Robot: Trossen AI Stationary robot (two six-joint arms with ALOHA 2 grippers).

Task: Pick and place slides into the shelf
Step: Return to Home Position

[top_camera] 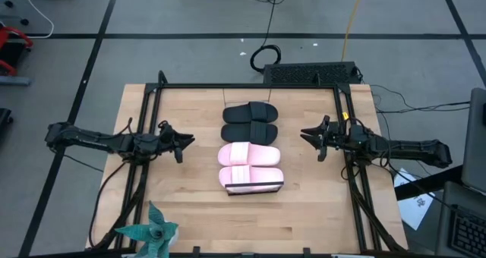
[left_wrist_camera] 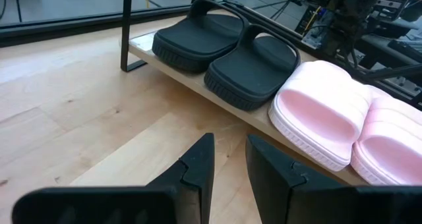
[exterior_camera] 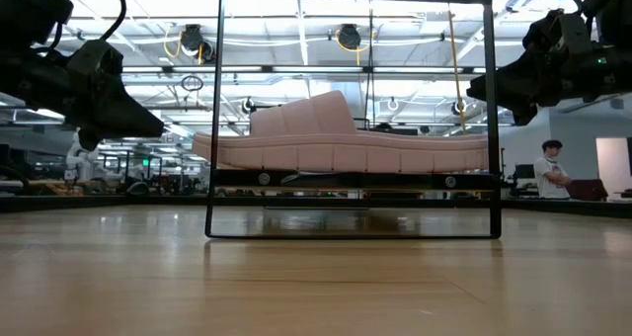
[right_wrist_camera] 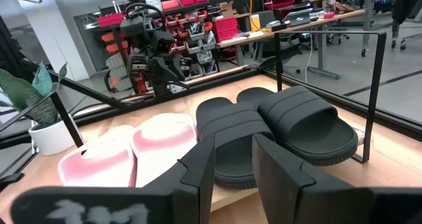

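Four slides lie side by side on the shelf (top_camera: 253,188) in the middle of the table: two black slides (top_camera: 250,114) (top_camera: 250,132) toward the far edge, two pale pink slides (top_camera: 249,154) (top_camera: 251,176) toward the near edge. Their soles rest flat on the shelf board (left_wrist_camera: 198,79). My left gripper (top_camera: 181,144) hovers to the left of the shelf, open a little, holding nothing. My right gripper (top_camera: 313,136) hovers to the right of the shelf, likewise open a little and holding nothing. In the low view the nearest pink slide (exterior_camera: 341,143) sits inside the dark frame (exterior_camera: 214,109).
A teal paper plant (top_camera: 149,231) in a white pot stands at the table's near left corner. Dark metal rails (top_camera: 144,129) (top_camera: 351,174) run along the table's left and right sides. Bare wood (top_camera: 250,224) lies between the shelf and the near edge. A person (exterior_camera: 549,170) stands far behind.
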